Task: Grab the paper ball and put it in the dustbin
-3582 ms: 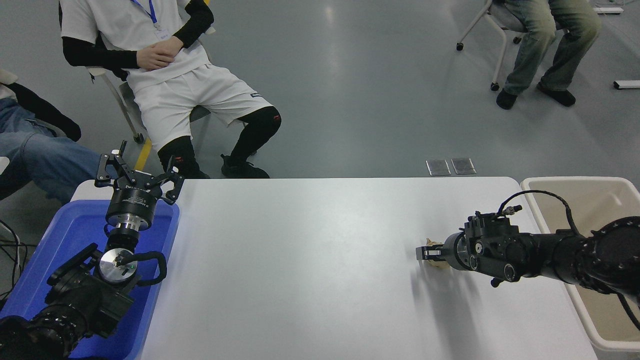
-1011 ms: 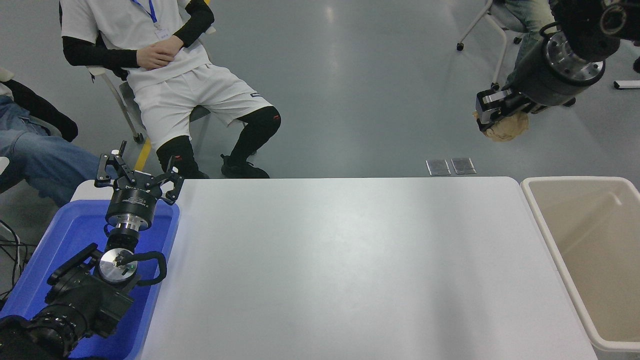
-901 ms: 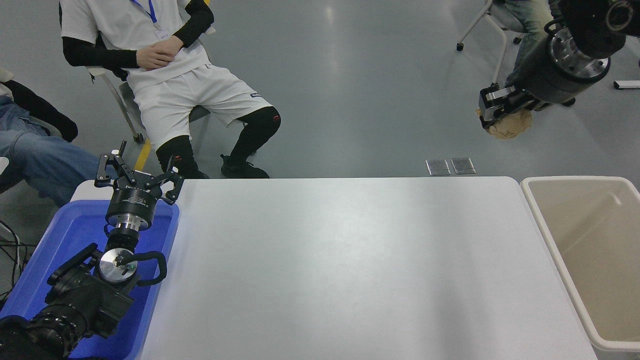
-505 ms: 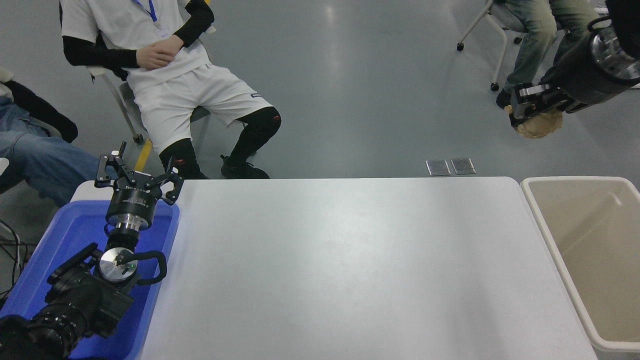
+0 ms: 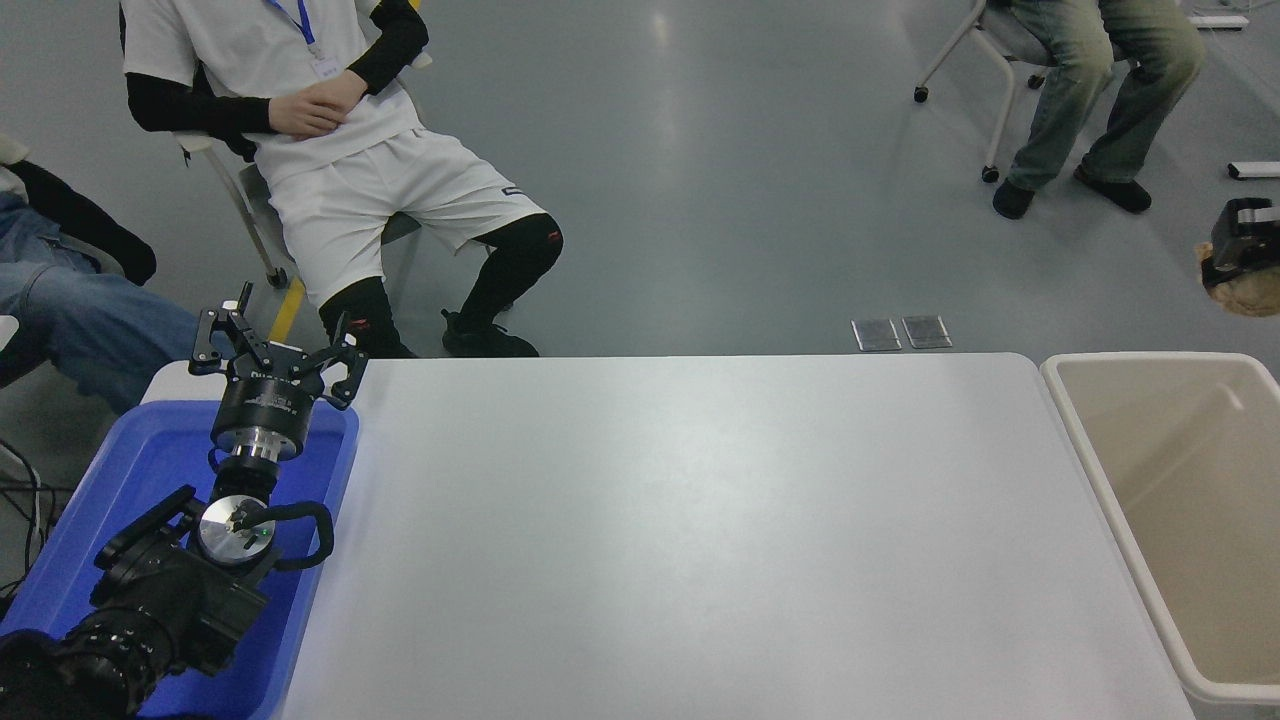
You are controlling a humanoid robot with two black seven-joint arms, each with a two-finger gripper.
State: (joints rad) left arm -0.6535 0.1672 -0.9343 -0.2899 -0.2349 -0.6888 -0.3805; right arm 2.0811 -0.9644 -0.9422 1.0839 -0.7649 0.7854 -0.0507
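Right gripper (image 5: 1232, 262) with paper ball (image 5: 1250, 292) at right edge, above dustbin (image 5: 1085, 432).

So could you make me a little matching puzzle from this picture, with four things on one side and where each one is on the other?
Things:
1. paper ball
2. dustbin
3. left gripper
4. blue tray

Places:
A. at the table's left end, under the parked arm
B. at the table's right end, open and with nothing seen inside
C. at the picture's right edge, held in the right gripper higher in the picture than the dustbin
D. lower left, open, above the tray's far rim

Pairs: 1-C, 2-B, 3-D, 4-A
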